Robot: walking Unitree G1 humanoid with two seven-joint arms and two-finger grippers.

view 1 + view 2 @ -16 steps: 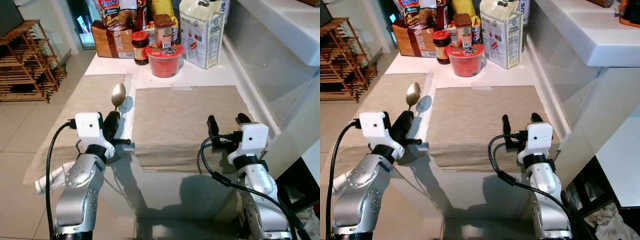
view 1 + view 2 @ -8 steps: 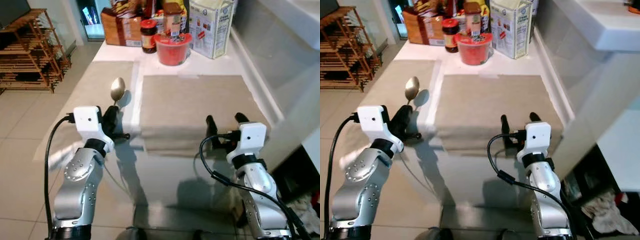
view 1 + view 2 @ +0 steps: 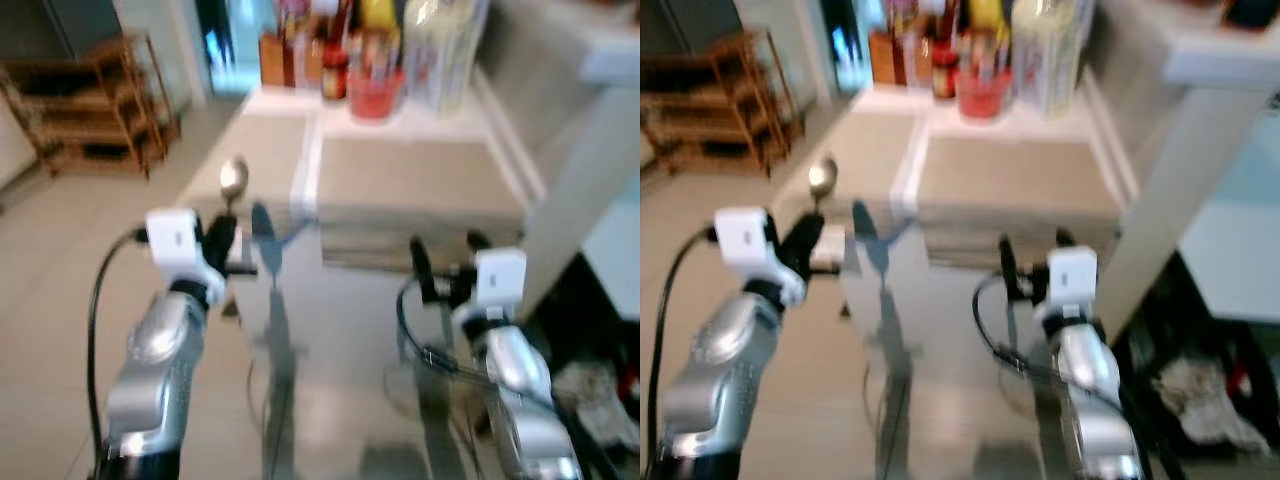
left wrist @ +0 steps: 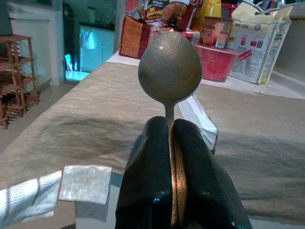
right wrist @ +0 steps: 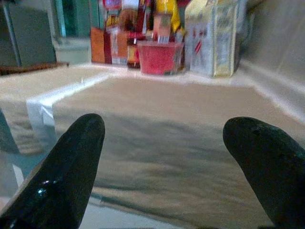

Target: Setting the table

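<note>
A dull silver metal spoon [image 4: 170, 67] stands clamped in the left gripper [image 4: 172, 143] — carrying step — next, carrying it away from the table; the right gripper [image 5: 178, 157] hangs spread and empty.

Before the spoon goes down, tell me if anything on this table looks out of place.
Mostly the far end: food boxes, a carton and a red tub crowd the table beyond the placemats. Torn paper wrappers lie near its edge. The left gripper grips the spoon straight.
</note>
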